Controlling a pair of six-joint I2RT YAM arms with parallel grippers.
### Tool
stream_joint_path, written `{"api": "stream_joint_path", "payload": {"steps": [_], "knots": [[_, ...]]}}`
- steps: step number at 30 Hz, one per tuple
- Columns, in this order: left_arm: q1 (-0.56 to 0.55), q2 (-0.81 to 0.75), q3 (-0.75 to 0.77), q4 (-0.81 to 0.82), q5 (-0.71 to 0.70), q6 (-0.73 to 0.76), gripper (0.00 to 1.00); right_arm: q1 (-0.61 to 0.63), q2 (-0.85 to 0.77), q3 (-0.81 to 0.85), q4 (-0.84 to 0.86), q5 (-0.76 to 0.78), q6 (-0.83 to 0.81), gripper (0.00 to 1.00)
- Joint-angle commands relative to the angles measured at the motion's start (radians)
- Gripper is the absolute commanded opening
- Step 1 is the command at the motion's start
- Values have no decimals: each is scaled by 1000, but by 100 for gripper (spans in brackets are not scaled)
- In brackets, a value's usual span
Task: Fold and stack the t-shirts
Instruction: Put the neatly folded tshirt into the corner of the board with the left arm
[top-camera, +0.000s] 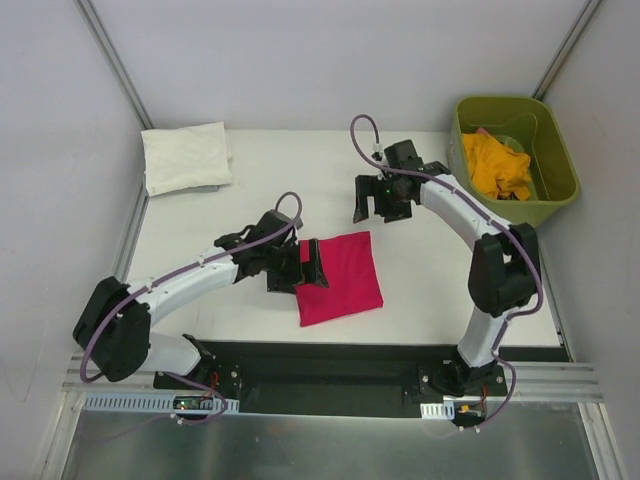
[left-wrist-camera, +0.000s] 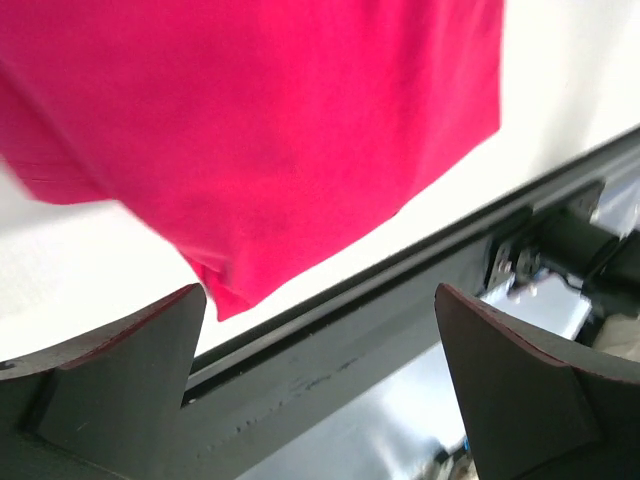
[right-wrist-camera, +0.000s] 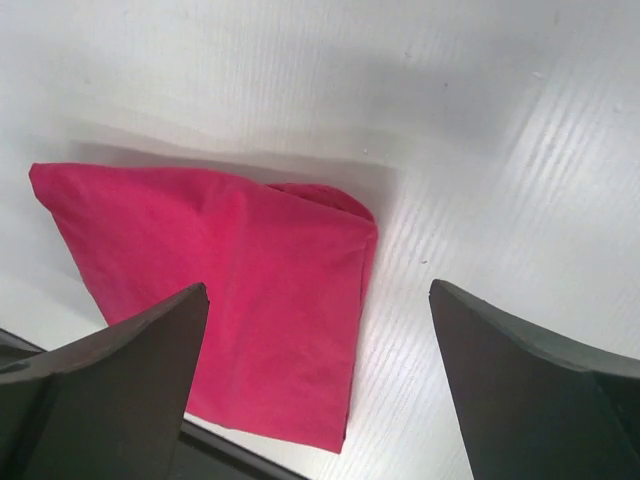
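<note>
One table (top-camera: 420, 260) carries the whole scene. The left arm (top-camera: 190, 275) reaches from the near left toward the middle, and the right arm (top-camera: 455, 205) bends from the near right up and over to the far middle. A green bin (top-camera: 456, 130) stands at the far right corner.

The pink shirt (top-camera: 340, 278) (left-wrist-camera: 280, 130) (right-wrist-camera: 240, 290) lies folded into a rough square in the near middle, one corner close to the table's near edge. The white shirt (top-camera: 186, 157) lies folded at the far left corner, well apart from the pink one. The yellow shirt (top-camera: 497, 165) sits crumpled in the bin (not folded at all).

The left gripper (top-camera: 300, 278) (left-wrist-camera: 320, 300) is at the pink shirt's left edge, jaws spread wide with nothing between them; I cannot tell if it touches the cloth. The right gripper (top-camera: 378, 212) (right-wrist-camera: 318, 290) hangs above bare table just beyond the shirt's far edge, jaws likewise spread and empty.
</note>
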Motion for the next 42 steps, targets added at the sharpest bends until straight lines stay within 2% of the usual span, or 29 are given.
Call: {"api": "stream_joint_path", "payload": {"steps": [1, 7, 11, 16, 17, 19, 23, 24, 26, 27, 30, 31, 35, 40, 42], "knots": [[31, -78, 75, -140, -186, 39, 99, -3, -213, -126, -12, 78, -19, 96], [160, -10, 54, -163, -216, 31, 99, -38, -530, -414, 100, 208, 50, 96], [180, 92, 100, -154, -200, 39, 99, -67, -626, -482, 62, 274, 55, 96], [177, 224, 120, -66, -132, 31, 98, -70, -664, -525, 27, 287, 59, 96], [177, 243, 120, -62, -131, 23, 92, -69, -669, -536, 19, 303, 65, 96], [171, 292, 121, -43, -129, 13, 89, -70, -687, -547, 11, 317, 65, 96], [114, 370, 144, -28, -121, -4, 68, -70, -704, -553, -5, 334, 62, 96], [105, 387, 153, -26, -127, -7, 58, -70, -709, -556, -8, 339, 61, 96], [94, 431, 179, -26, -138, -10, 48, -70, -722, -563, -9, 354, 61, 96], [90, 445, 193, -26, -147, -13, 36, -70, -726, -567, -7, 359, 61, 96], [90, 493, 244, -33, -181, 5, 17, -70, -738, -577, -7, 359, 56, 96], [90, 511, 259, -36, -183, 13, 1, -70, -741, -583, -7, 357, 55, 96], [90, 525, 337, -68, -236, 84, 0, -70, -771, -603, -7, 365, 39, 96], [105, 484, 437, -166, -426, 226, 0, -70, -796, -622, -1, 398, 12, 96], [125, 472, 472, -186, -456, 298, 0, -70, -807, -634, 2, 417, -13, 96]]}}
